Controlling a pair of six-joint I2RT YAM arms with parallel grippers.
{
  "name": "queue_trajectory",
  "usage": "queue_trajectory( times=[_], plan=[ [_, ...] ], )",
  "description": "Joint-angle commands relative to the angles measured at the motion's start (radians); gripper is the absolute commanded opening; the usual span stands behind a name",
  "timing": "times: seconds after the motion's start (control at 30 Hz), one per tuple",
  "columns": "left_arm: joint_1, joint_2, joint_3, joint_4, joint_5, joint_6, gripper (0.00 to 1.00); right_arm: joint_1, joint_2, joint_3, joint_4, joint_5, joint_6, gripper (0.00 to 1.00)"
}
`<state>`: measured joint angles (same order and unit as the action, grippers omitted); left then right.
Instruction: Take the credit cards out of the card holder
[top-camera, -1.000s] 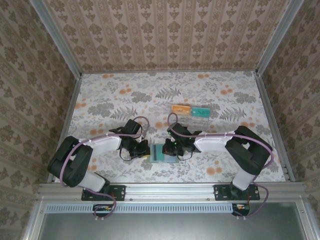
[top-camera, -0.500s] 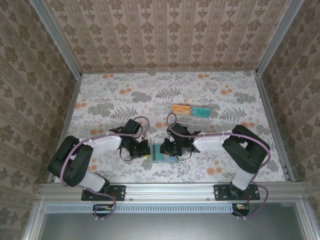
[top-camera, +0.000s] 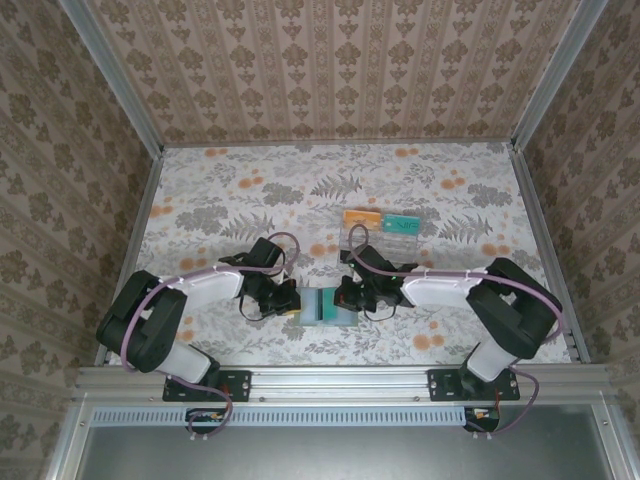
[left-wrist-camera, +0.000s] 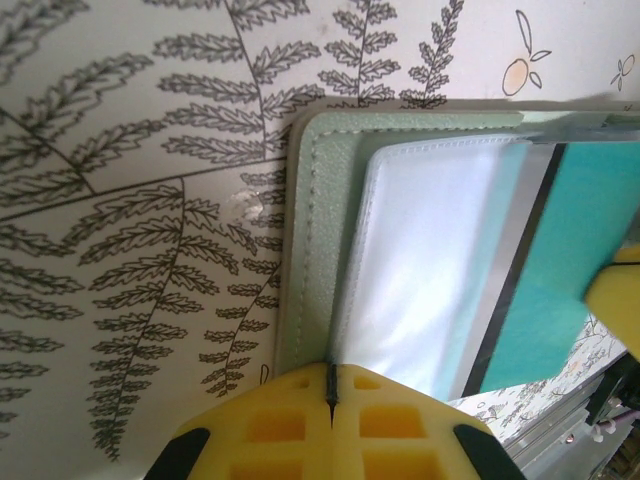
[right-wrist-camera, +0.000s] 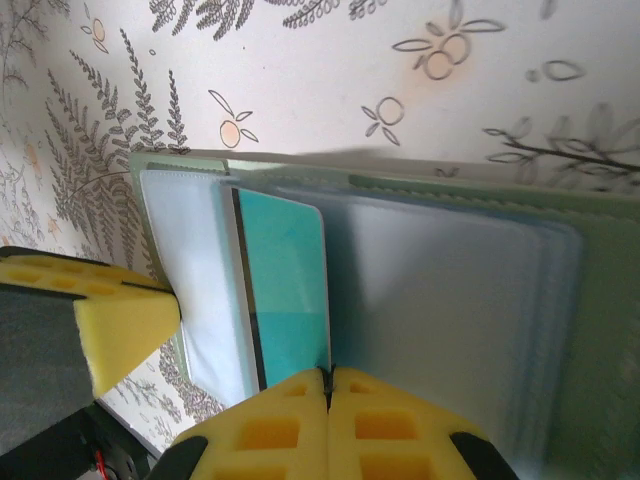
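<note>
Near the near edge of your table (top-camera: 250, 170), one card holder (top-camera: 328, 306) lies open between both grippers. Your left gripper (left-wrist-camera: 330, 395) has its jaws pinched tight on the holder's edge. One teal card (right-wrist-camera: 285, 290) shows inside. Your right gripper (right-wrist-camera: 328, 385) is clamped at the card's corner, hiding it. You cannot tell whether it grips card or sleeve.

I can read no text, label, brand or number on any of my feeds, except 'VIP' on the far teal card. From the top camera, the orange card (top-camera: 362, 216) and the far teal card (top-camera: 402, 224), lying right of centre toward the far side, are small, and only the teal one's print can be made out. In the right wrist view, the tucked teal card (right-wrist-camera: 285, 290) in the card holder (right-wrist-camera: 600, 330) shows me a plain face.
</note>
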<state>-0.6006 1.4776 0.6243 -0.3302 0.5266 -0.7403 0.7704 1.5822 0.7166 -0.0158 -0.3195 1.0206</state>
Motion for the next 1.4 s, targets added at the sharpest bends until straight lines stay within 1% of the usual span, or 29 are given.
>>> queue_trajectory(
  times=[0.0,0.13,0.23,0.33,0.37,0.43,0.53,0.57,0.6,0.7,0.73,0.77,0.8,0.83,1.0,1.1,1.2,1.3,1.37],
  plan=[
    [0.001,0.021,0.007,-0.056,-0.031,0.025,0.03,-0.015,-0.072,-0.016,-0.122,0.048,-0.059,0.00],
    [0.002,0.004,0.020,-0.069,-0.031,0.030,0.03,-0.032,-0.163,-0.010,-0.226,0.086,-0.112,0.00],
    [0.005,-0.022,0.040,-0.085,-0.031,0.034,0.04,-0.042,-0.229,0.025,-0.310,0.095,-0.174,0.00],
    [0.013,-0.066,0.073,-0.110,-0.042,0.042,0.08,-0.046,-0.260,0.084,-0.400,0.106,-0.245,0.00],
    [0.019,-0.084,0.088,-0.120,-0.048,0.045,0.12,-0.048,-0.267,0.108,-0.430,0.114,-0.269,0.00],
    [0.032,-0.119,0.112,-0.132,-0.050,0.051,0.28,-0.049,-0.273,0.159,-0.486,0.129,-0.324,0.00],
    [0.065,-0.171,0.145,-0.143,-0.047,0.056,0.45,-0.048,-0.277,0.250,-0.593,0.178,-0.427,0.00],
    [0.080,-0.192,0.154,-0.142,-0.046,0.057,0.54,-0.048,-0.275,0.287,-0.633,0.203,-0.470,0.00],
    [0.095,-0.208,0.161,-0.142,-0.043,0.057,0.59,-0.049,-0.270,0.322,-0.671,0.232,-0.516,0.00],
    [0.133,-0.263,0.177,-0.131,-0.028,0.067,0.71,-0.049,-0.250,0.416,-0.754,0.303,-0.650,0.00],
    [0.138,-0.276,0.182,-0.130,-0.025,0.073,0.78,-0.048,-0.245,0.440,-0.767,0.319,-0.684,0.00],
    [0.138,-0.290,0.187,-0.130,-0.026,0.081,0.89,-0.049,-0.241,0.463,-0.777,0.329,-0.737,0.00],
    [0.171,-0.302,0.193,-0.130,-0.028,0.088,0.96,-0.048,-0.237,0.483,-0.787,0.348,-0.783,0.00],
    [0.178,-0.311,0.196,-0.129,-0.030,0.093,0.99,-0.048,-0.234,0.498,-0.796,0.372,-0.821,0.00],
    [0.204,-0.333,0.199,-0.120,-0.015,0.108,1.00,-0.048,-0.219,0.540,-0.817,0.544,-1.064,0.00],
    [0.206,-0.342,0.202,-0.120,-0.019,0.122,1.00,-0.048,-0.215,0.554,-0.814,0.598,-1.227,0.00],
    [0.207,-0.351,0.204,-0.121,-0.037,0.134,1.00,-0.051,-0.214,0.540,-0.779,0.698,-1.383,0.00],
    [0.206,-0.353,0.207,-0.122,-0.042,0.142,1.00,-0.062,-0.199,0.524,-0.757,0.762,-1.537,0.00],
    [0.208,-0.352,0.207,-0.117,-0.044,0.146,1.00,-0.082,-0.199,0.516,-0.745,0.783,-1.621,0.00]
  ],
)
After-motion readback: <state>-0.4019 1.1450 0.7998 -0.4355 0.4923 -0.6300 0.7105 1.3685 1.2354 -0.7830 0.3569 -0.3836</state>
